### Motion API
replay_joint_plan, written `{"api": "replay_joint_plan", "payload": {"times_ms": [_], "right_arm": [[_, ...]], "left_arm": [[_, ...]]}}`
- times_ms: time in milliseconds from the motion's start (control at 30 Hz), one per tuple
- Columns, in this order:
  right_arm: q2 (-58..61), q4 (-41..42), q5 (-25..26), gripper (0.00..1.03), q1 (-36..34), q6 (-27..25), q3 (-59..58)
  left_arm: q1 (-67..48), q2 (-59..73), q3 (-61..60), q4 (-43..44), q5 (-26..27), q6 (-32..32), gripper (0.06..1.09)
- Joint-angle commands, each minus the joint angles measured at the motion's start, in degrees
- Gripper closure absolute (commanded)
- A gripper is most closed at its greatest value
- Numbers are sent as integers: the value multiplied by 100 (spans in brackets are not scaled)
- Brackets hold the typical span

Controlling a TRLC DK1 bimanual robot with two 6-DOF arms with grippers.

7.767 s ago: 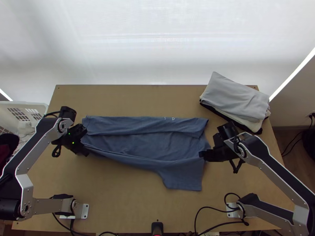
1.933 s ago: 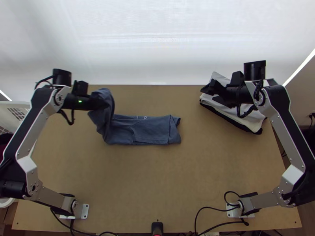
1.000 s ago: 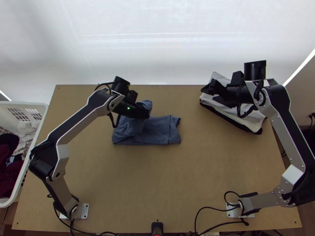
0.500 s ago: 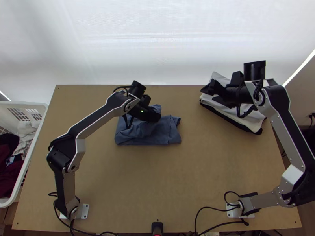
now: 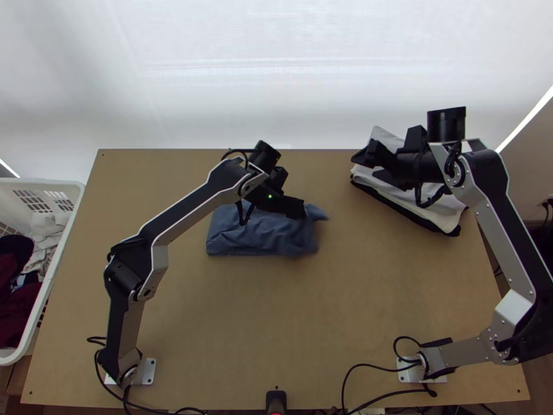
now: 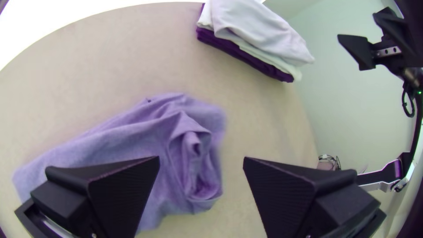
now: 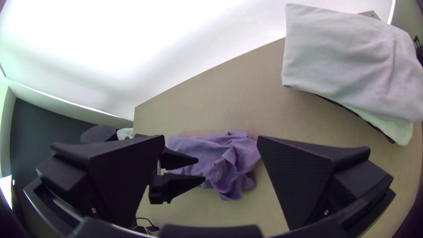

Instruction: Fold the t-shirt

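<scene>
1. Spreading beneath everything, a light wooden counter (image 5: 276, 332) bears both arms' bases at its near corners.
2. The right arm (image 5: 508, 228), silver-grey and black, reaches up the right side toward the far edge.
3. The left arm (image 5: 186, 207) leans inward from its base, over the middle.
4. A white basket (image 5: 69, 207) stands at the counter's left side, holding dark red, black and pale cloths.
5. A stack of folded cloths (image 5: 380, 138) lies at the far right: light grey on top, white and black under it.
6. The blue t-shirt (image 5: 235, 235) lies near the middle of the counter, folded into a compact bundle; its end toward the right arm is rumpled and bunched, with one corner jutting out.
7. The right end effector (image 5: 377, 169) is up by the stack, its two black fingers spread wide with nothing between them.
8. The left end effector (image 5: 301, 209) is over the t-shirt's rumpled end, its fingers also spread well apart, pinching nothing.
9. A small black object (image 5: 276, 401) sits at the near edge, between the bases.
</scene>
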Motion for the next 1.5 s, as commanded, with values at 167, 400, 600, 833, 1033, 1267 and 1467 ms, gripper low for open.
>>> {"api": "replay_joint_plan", "payload": {"times_ms": [167, 400, 600, 833, 1033, 1267, 1467], "right_arm": [[33, 139, -49, 4, 372, 116, -834], [174, 236, -49, 4, 1084, 274, -1739], [402, 807, -93, 4, 1400, 283, -2434], [982, 1554, -233, 4, 1488, -121, -2592], [1448, 1713, -225, 4, 1541, -209, -2346], [1764, 2029, -172, 4, 1462, -279, -2196], [2160, 2205, -154, 4, 1400, -262, -1880]], "left_arm": [[333, -699, 399, -77, -14, 28, 10], [799, -963, 364, -446, -14, 72, 9], [1010, -1183, 223, -455, -14, 81, 10], [1063, -1279, 161, -455, -58, 81, 9], [1124, -1306, 161, -411, -93, 81, 9], [1291, -1323, 170, -394, -93, 142, 10], [1327, -1341, 179, -394, -93, 177, 10]]}}
